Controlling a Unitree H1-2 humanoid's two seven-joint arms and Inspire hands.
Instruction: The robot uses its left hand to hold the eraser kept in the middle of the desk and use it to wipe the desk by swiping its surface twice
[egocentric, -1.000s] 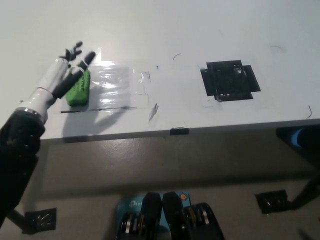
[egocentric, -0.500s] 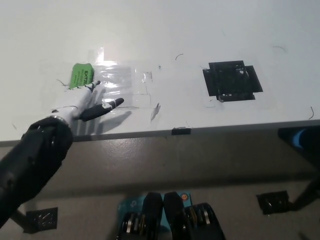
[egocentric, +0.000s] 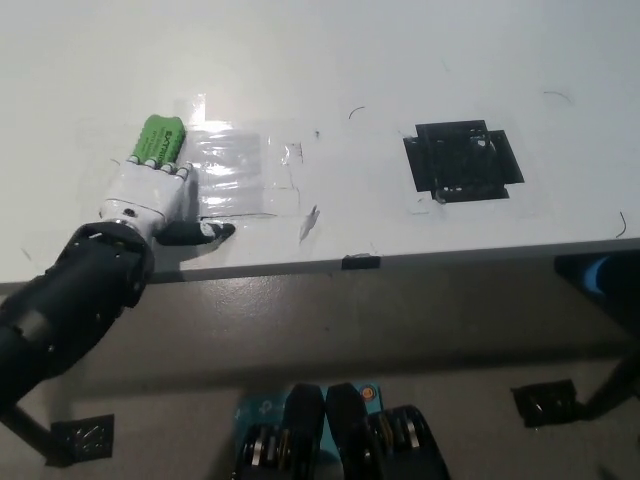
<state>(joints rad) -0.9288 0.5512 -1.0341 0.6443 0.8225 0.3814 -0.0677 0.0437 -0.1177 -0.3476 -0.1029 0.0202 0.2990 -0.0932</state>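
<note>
Head view: eraser (egocentric: 160, 137), a green block with a printed label, lies flat on the white bench (egocentric: 330, 60) at its left side, beside a patch of clear tape (egocentric: 238, 176). The left hand (egocentric: 152, 194) rests palm-down on the near end of the eraser, fingers (egocentric: 165, 171) laid over that end and the thumb stretched out to the side along the bench. Whether the fingers are closed on the eraser or only lying on top cannot be told. The far end of the eraser stays uncovered. A black taped square (egocentric: 461, 160) sits well apart, toward the right. The right hand is not in view.

Handling, as a judgement: the eraser looks light, stiff and low in profile, so it should slide readily on the smooth bench. Take hold across the long sides, with downward pressure from the palm, to stop it skidding away during each swipe.
</note>
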